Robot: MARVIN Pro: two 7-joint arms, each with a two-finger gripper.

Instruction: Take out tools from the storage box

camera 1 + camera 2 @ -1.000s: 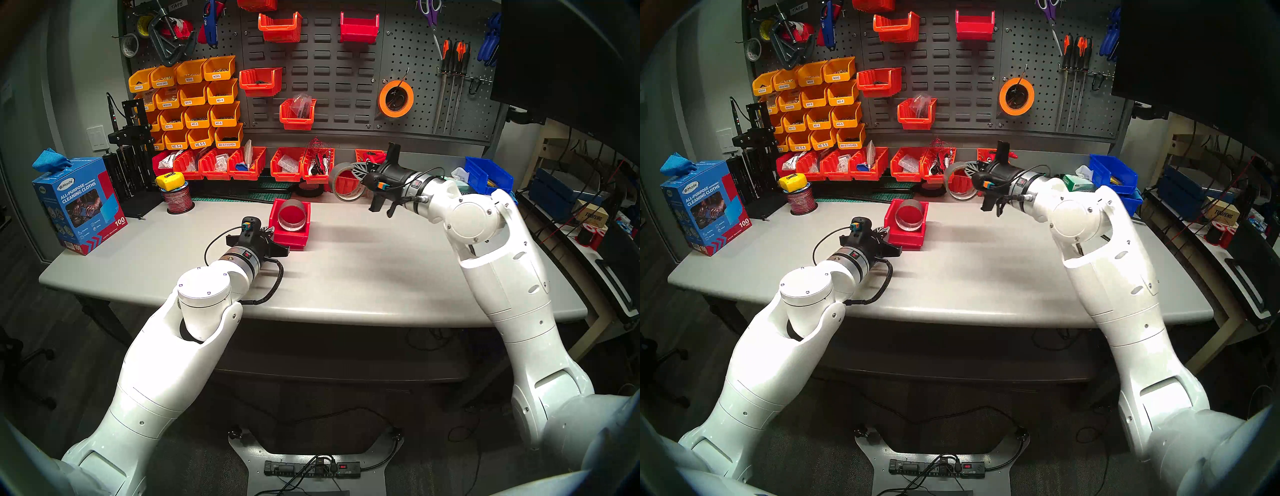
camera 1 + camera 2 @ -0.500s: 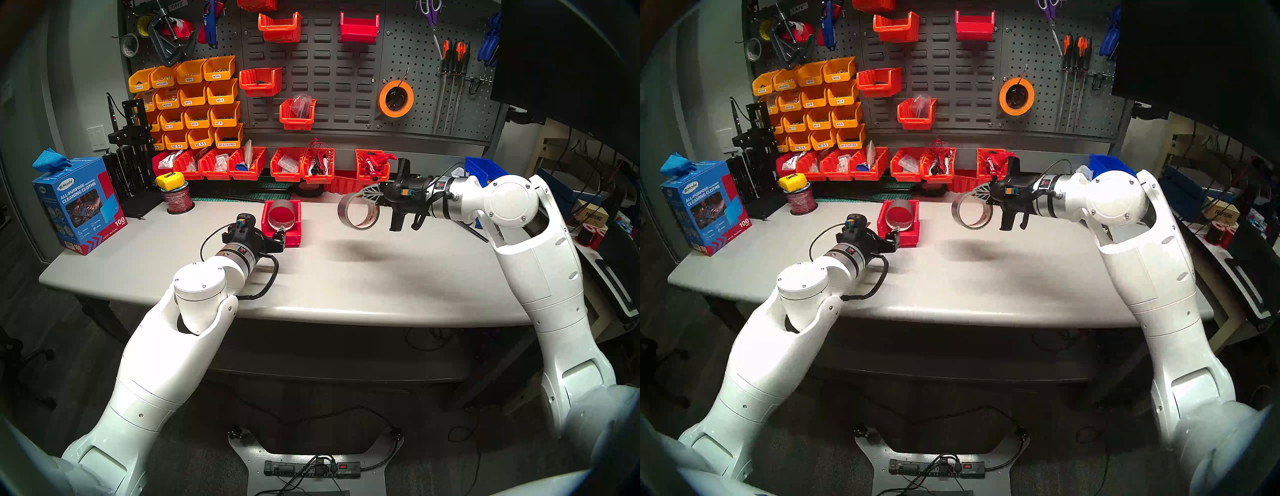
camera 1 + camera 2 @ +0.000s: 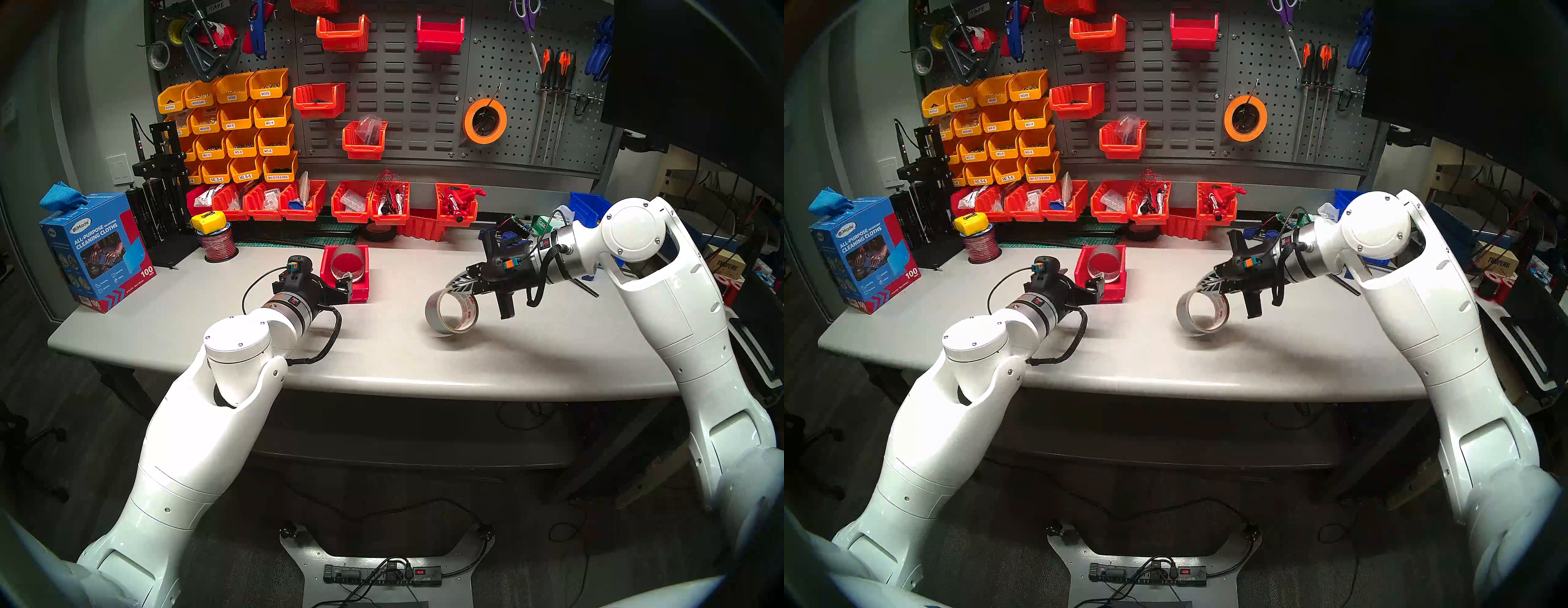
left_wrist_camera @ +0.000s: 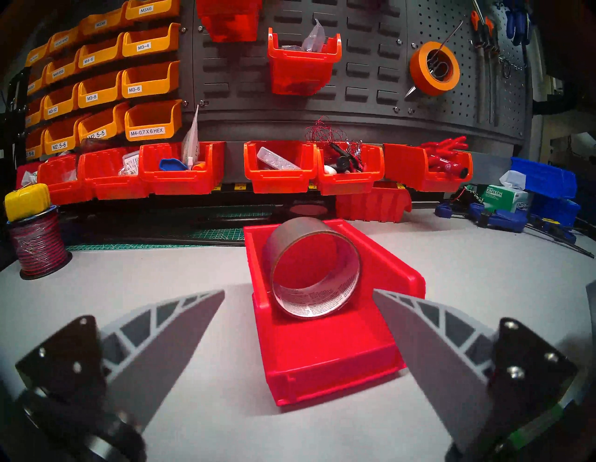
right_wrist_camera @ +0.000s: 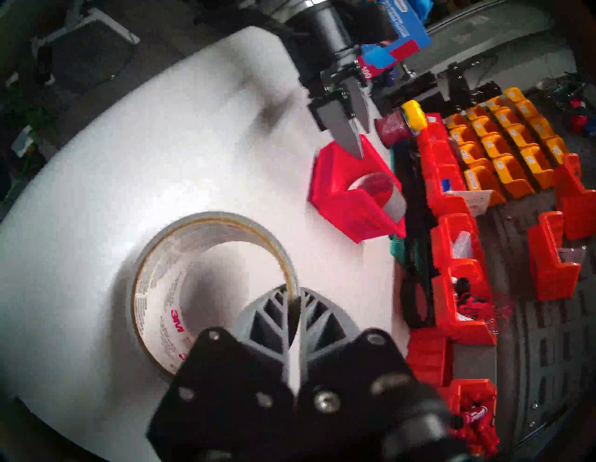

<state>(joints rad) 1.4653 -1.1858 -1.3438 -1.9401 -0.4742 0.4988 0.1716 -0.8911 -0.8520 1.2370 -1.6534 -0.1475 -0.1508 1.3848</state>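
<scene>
right jaws: we pinched the silver-grey duct tape roll (image 3: 450, 312) wall, low over the grey tabletop (image 3: 530, 339).
left jaws: we kept them wide open and empty at the red plastic bin (image 4: 325, 351).
risk: we judged the roll could roll away if released on edge.

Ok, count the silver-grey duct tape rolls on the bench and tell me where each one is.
2. One silver tape roll is pinched by the right gripper, low over the table. The other roll stands on edge inside the red bin, in front of the open left gripper.
</scene>
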